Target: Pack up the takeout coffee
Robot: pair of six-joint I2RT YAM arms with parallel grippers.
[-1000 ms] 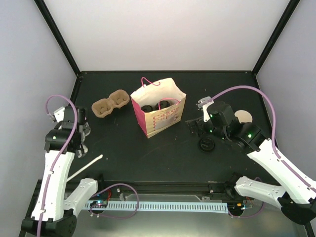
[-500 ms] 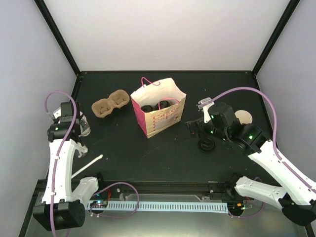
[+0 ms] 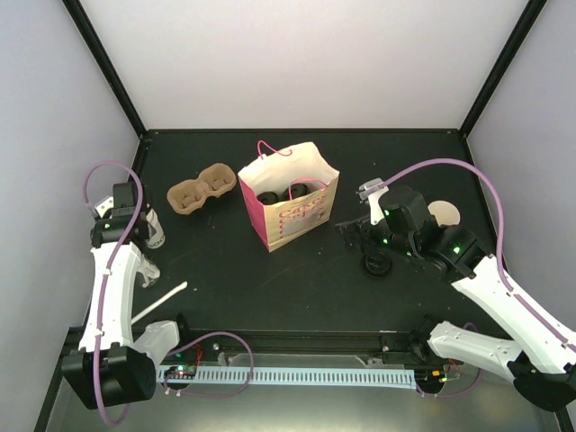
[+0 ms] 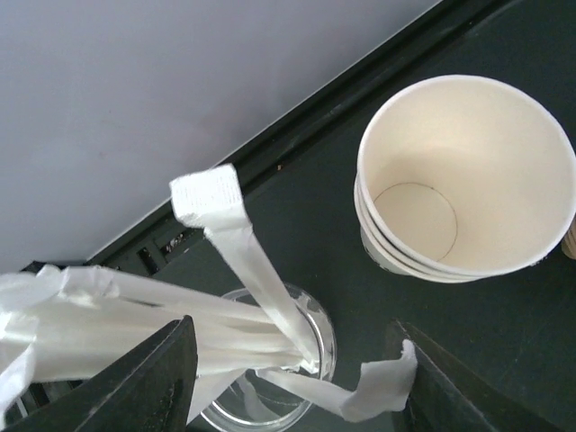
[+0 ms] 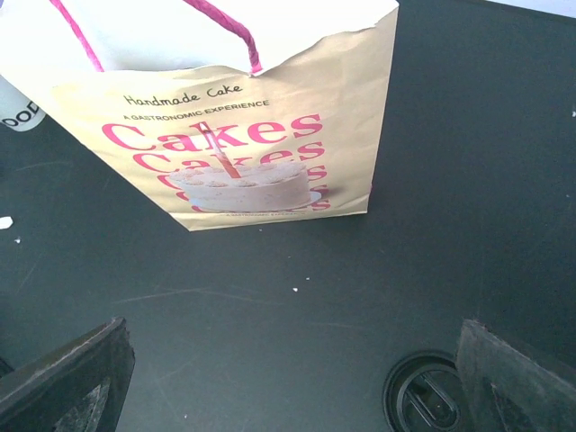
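Note:
A nested stack of empty cream-white paper cups (image 4: 463,175), the takeout coffee cups, stands on the black table beside a clear glass (image 4: 270,364) of paper-wrapped straws (image 4: 238,247). My left gripper (image 4: 292,387) (image 3: 148,236) is open with one finger on each side of that glass, and a loose wrapper end touches the right finger. Another cream-white cup (image 3: 443,214) stands at the right, behind the right arm. The brown pulp tray (image 3: 201,191) lies empty left of the paper bag (image 3: 288,205) (image 5: 261,135). My right gripper (image 3: 353,236) (image 5: 292,387) hangs open over bare table.
Two dark round shapes sit inside the bag; what they are is unclear. A black lid (image 3: 375,265) (image 5: 427,396) lies by the right gripper's right finger. One wrapped straw (image 3: 155,304) lies loose near the left arm's base. The side wall is close behind the glass.
The left arm has moved slightly forward and away from the left wall, bringing its gripper over the straw glass, and its jaws have narrowed a little. The right gripper has edged slightly left.

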